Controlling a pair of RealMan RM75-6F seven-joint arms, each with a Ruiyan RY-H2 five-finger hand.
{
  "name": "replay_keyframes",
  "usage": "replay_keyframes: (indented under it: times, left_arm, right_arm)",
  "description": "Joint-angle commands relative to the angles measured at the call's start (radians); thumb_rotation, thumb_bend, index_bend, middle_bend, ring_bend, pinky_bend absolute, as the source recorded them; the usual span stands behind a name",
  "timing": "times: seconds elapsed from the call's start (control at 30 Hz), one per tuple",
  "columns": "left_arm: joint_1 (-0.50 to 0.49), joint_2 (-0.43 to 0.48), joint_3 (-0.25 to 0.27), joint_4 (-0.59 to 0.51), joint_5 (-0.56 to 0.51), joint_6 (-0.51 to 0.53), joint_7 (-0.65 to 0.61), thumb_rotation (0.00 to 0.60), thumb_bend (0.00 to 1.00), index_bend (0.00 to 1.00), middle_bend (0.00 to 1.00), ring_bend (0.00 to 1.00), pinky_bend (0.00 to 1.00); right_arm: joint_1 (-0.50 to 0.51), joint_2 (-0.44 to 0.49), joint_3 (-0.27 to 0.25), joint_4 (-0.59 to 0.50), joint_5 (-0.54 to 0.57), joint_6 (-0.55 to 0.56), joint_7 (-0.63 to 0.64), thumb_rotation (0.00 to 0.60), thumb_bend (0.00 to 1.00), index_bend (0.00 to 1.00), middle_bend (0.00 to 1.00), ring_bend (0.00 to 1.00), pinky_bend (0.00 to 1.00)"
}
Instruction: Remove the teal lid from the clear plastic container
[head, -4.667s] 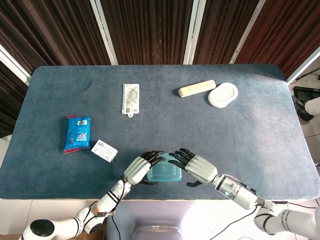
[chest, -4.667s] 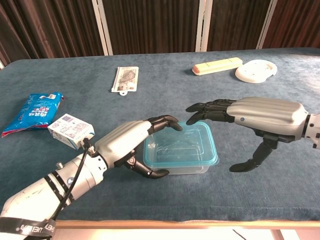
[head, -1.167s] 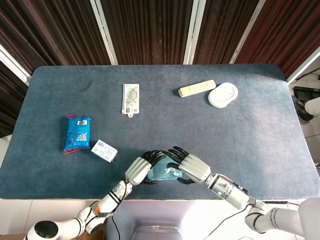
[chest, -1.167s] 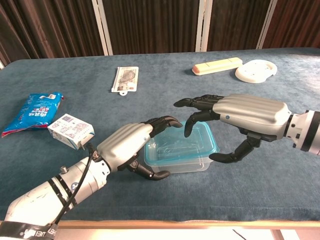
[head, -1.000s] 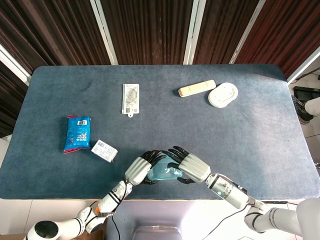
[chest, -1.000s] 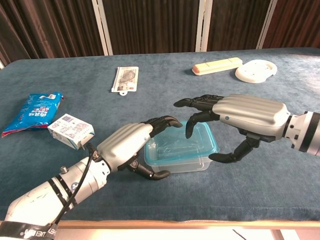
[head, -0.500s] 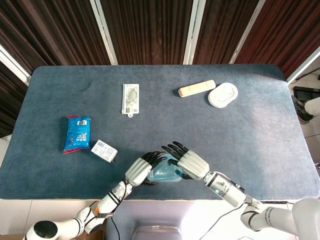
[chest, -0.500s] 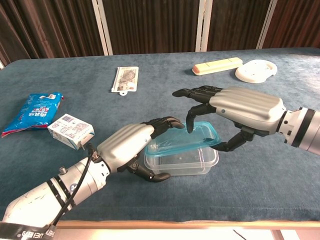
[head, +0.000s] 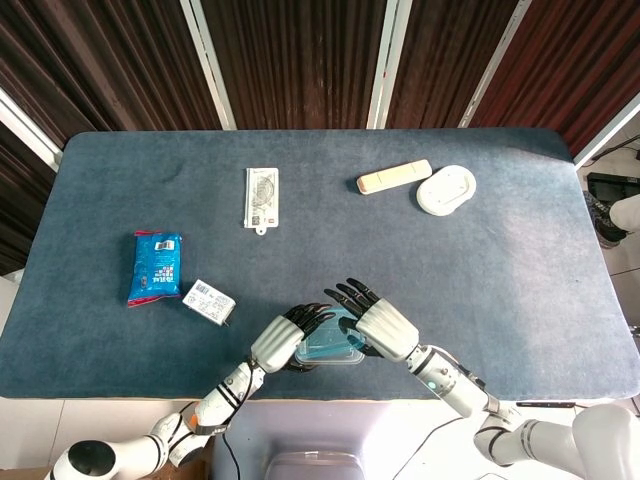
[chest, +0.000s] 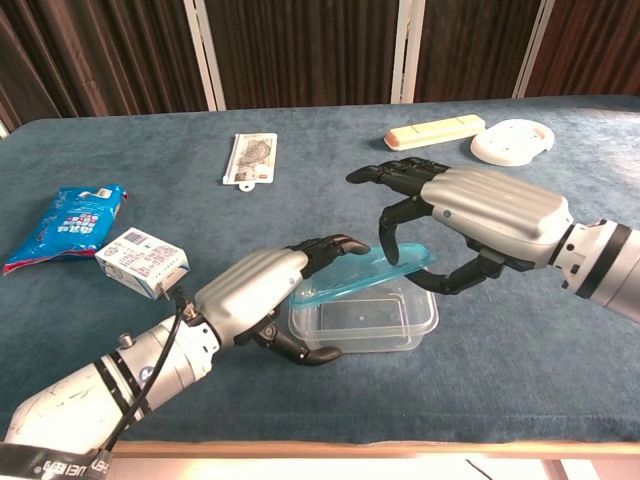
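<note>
The right hand (chest: 470, 215) pinches the right end of the teal lid (chest: 365, 272) between thumb and fingers, tilting it so that end stands clear of the clear plastic container (chest: 365, 322) while the left end still rests low by the rim; this looks like a peel begun from one side. The left hand (chest: 262, 295) curls around the container's left end, likely to pin it to the bench (chest: 300, 200) against the pull. The chest view shows the lid's tilt and the gap beneath; the head view, looking straight down, hides that gap under both hands and shows only a teal patch (head: 330, 343) between them
</note>
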Motion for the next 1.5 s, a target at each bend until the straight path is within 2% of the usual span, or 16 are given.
replay_keyframes:
  times: [0.03, 0.07, 0.13, 0.23, 0.3, 1.0, 1.23, 1.5]
  left_arm:
    - [-0.005, 0.006, 0.004, -0.003, 0.004, -0.005, -0.001, 0.6, 0.38, 0.0, 0.36, 0.16, 0.2]
    - [-0.006, 0.007, 0.003, -0.004, 0.005, -0.004, 0.002, 0.6, 0.38, 0.0, 0.27, 0.08, 0.16]
    - [-0.006, 0.007, -0.001, -0.005, 0.004, 0.002, 0.012, 0.6, 0.37, 0.0, 0.16, 0.02, 0.12]
    - [-0.004, 0.008, -0.008, -0.01, 0.004, 0.017, 0.025, 0.6, 0.36, 0.0, 0.04, 0.0, 0.05]
    - [-0.003, 0.012, -0.01, -0.017, 0.005, 0.026, 0.027, 0.6, 0.35, 0.0, 0.0, 0.0, 0.02]
    - [-0.006, 0.048, -0.005, -0.061, 0.049, 0.121, 0.005, 0.6, 0.32, 0.0, 0.0, 0.0, 0.0]
    - [-0.002, 0.057, 0.008, -0.08, 0.089, 0.186, 0.034, 0.6, 0.32, 0.0, 0.0, 0.0, 0.0]
    - [0.002, 0.097, 0.011, -0.16, 0.117, 0.238, 0.072, 0.6, 0.32, 0.0, 0.0, 0.0, 0.0]
  right_arm:
    - [-0.001, -0.003, 0.002, 0.002, 0.002, 0.003, 0.001, 0.6, 0.61, 0.88, 0.19, 0.0, 0.0]
    - [-0.002, -0.005, 0.004, 0.002, 0.003, 0.006, -0.001, 0.6, 0.61, 0.88, 0.19, 0.0, 0.0]
    - [-0.003, -0.007, 0.005, 0.003, 0.003, 0.01, 0.0, 0.6, 0.61, 0.89, 0.19, 0.0, 0.0]
    - [-0.005, -0.011, 0.005, 0.008, -0.002, 0.02, -0.004, 0.6, 0.61, 0.89, 0.19, 0.0, 0.0]
    - [-0.005, -0.012, 0.006, 0.009, 0.0, 0.019, -0.003, 0.6, 0.61, 0.89, 0.19, 0.0, 0.0]
    - [-0.007, -0.033, 0.023, 0.02, -0.002, 0.058, -0.006, 0.6, 0.61, 0.9, 0.19, 0.0, 0.0]
    - [-0.003, -0.024, 0.026, 0.008, -0.02, 0.081, -0.029, 0.6, 0.61, 0.9, 0.19, 0.0, 0.0]
    - [0.001, -0.006, 0.034, -0.03, -0.026, 0.09, -0.052, 0.6, 0.61, 0.9, 0.19, 0.0, 0.0]
